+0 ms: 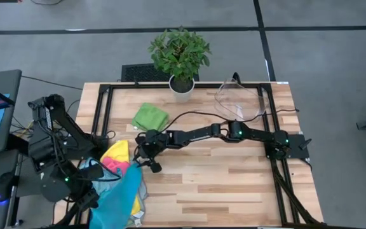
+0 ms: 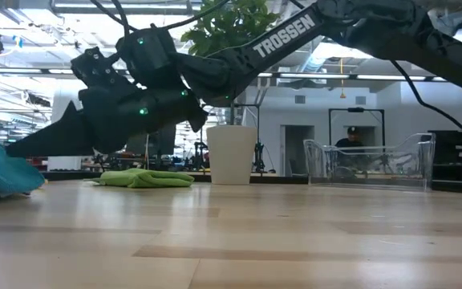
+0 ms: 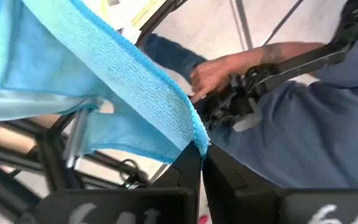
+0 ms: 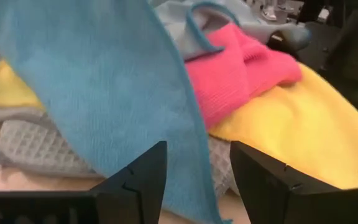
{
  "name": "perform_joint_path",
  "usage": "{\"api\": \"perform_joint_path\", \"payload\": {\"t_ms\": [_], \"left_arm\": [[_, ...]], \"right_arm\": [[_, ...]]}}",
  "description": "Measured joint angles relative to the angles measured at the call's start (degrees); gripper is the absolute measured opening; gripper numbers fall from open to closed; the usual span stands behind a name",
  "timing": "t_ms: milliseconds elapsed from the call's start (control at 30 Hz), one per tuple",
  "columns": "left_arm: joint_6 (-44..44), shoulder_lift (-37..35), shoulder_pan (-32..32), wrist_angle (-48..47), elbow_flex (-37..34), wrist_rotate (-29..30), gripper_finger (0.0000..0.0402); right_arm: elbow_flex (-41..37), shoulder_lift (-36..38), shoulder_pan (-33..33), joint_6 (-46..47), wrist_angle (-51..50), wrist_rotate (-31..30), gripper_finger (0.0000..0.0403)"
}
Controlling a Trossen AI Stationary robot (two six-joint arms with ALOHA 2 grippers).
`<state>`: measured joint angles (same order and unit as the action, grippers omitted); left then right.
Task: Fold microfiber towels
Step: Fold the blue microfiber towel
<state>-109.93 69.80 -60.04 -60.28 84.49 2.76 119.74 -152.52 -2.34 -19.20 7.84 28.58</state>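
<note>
At lower left of the high view the left gripper [image 1: 93, 170] is clamped shut on a corner of the blue towel [image 1: 124, 191], which hangs steeply from the jaws over the heap of pink towel [image 1: 114, 162] and yellow towel [image 1: 120, 151]. Just right of it the right gripper [image 1: 146, 154] stands partly open and empty, the blue edge [image 4: 104, 93] dropping straight ahead of its fingers, so it looks best placed to take that free edge. Further right and up: a folded green towel [image 1: 150, 117], then the clear bin [image 1: 239, 100], seemingly empty.
</note>
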Motion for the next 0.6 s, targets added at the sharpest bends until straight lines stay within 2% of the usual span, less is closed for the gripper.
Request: {"api": "perform_joint_path", "payload": {"t_ms": [300, 467, 600], "left_arm": [[0.9, 2.5, 0.8, 6.5, 0.1, -0.2, 0.0000], [1.6, 4.3, 0.9, 7.7, 0.2, -2.4, 0.0000], [0.8, 4.5, 0.9, 7.7, 0.2, -1.4, 0.0000]], "right_arm": [[0.0, -0.5, -1.2, -2.3, -0.6, -0.3, 0.0202], [0.0, -0.5, -0.8, -2.3, -0.6, -0.1, 0.0202], [0.0, -0.5, -1.4, -3.6, -3.3, 0.0, 0.0195]]}}
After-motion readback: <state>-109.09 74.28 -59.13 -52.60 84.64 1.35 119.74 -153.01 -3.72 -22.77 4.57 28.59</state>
